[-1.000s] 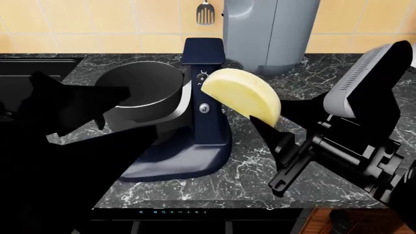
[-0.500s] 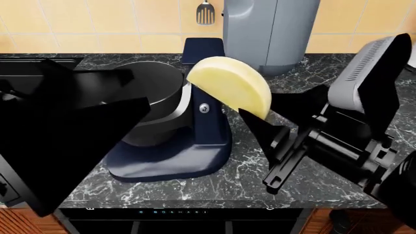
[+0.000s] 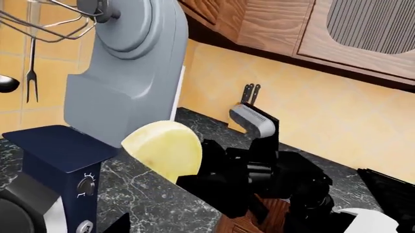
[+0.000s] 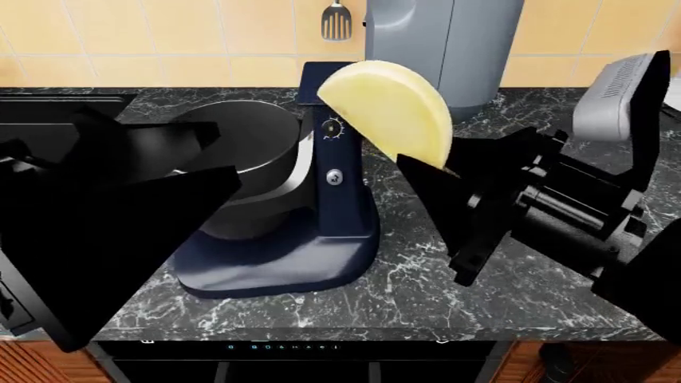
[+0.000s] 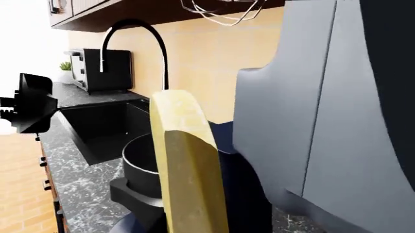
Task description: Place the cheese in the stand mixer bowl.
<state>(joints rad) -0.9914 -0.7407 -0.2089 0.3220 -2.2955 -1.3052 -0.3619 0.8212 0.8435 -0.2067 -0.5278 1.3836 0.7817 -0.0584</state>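
In the head view the cheese is up in the air at about twelve o'clock of the frame's middle, pinched at its lower corner by the right hand, whose dark fingers close on the flat cut face while the rounded rind faces up and away. It hangs in front of the upright column of the navy blue stand mixer, just at three o'clock of the stand mixer bowl, not over the bowl's opening and not touching it. The bowl sits low on the mixer's base on the dark marbled worktop, its rim open and a grey band around its lower right side. Behind, at twelve o'clock, stands a tall light grey appliance with a spatula hanging on the tiled wall beside it. The left hand is a black mass at nine o'clock, close beside the bowl; whether it is spread or pressed together I cannot tell. The right wrist view shows the cheese edge-on, with the bowl below and beyond it and a sink with a curved tap farther off.
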